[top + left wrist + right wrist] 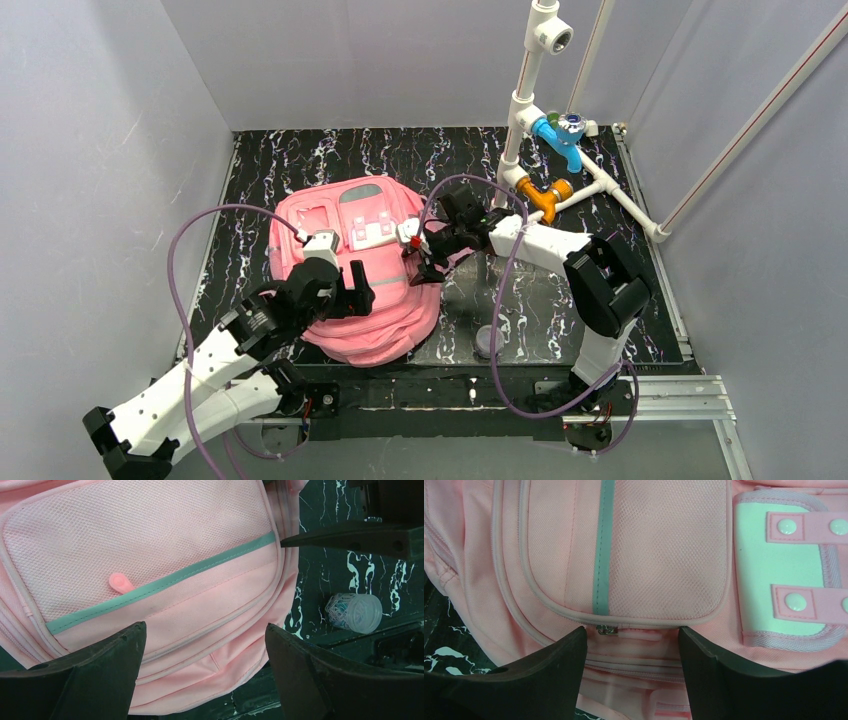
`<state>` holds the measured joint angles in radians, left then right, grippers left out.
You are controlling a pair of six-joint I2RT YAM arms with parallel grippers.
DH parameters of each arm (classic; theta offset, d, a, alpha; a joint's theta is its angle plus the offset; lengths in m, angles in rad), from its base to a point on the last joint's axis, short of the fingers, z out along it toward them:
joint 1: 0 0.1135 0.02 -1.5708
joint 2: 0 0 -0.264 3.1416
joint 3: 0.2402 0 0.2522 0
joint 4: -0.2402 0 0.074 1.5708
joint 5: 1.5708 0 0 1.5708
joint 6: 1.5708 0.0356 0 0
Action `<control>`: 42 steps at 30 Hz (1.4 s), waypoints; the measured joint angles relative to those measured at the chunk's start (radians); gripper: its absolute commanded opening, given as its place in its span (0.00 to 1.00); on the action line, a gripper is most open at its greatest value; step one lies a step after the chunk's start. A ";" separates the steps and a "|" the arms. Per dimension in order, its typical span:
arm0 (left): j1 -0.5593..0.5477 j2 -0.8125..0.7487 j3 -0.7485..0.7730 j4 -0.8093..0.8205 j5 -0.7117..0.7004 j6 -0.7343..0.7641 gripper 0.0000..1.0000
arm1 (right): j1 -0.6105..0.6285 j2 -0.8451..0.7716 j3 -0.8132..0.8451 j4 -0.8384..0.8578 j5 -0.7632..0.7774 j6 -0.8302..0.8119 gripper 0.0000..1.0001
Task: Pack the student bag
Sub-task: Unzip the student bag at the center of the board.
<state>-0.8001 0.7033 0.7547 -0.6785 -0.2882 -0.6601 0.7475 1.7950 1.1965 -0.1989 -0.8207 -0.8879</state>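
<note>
A large pink student bag (385,322) lies front side up on a black, white-veined table (600,190), left of centre. Its front pockets look closed, and nothing inside them can be seen. The left gripper (202,630) hangs over the bag's lower front, above a mesh pocket (150,535) edged by a teal strip (165,582), near a round pink zipper pull (120,582). Its 2 fingers stand wide apart with nothing between them. The right gripper (631,632) is at the bag's right edge, fingers also spread and holding nothing, with a small metal zipper slider (605,629) just beyond its tips. Beside the mesh pocket sits a white patch (779,570) crossed by 2 pink snap straps. On the table right of the bag stands a small clear jar (352,611), holding blue and white bits too small to identify. A white pipe frame (525,95) with blue and orange fittings stands at the back right.
</note>
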 measured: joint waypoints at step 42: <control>0.349 0.064 0.017 0.002 0.059 0.043 0.81 | 0.236 -0.310 -0.473 0.473 0.386 0.419 0.01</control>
<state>-0.4511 0.7670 0.7715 -0.6769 -0.2291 -0.6170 0.9836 1.4849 0.7231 0.2745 -0.4347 -0.4690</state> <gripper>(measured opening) 0.835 0.070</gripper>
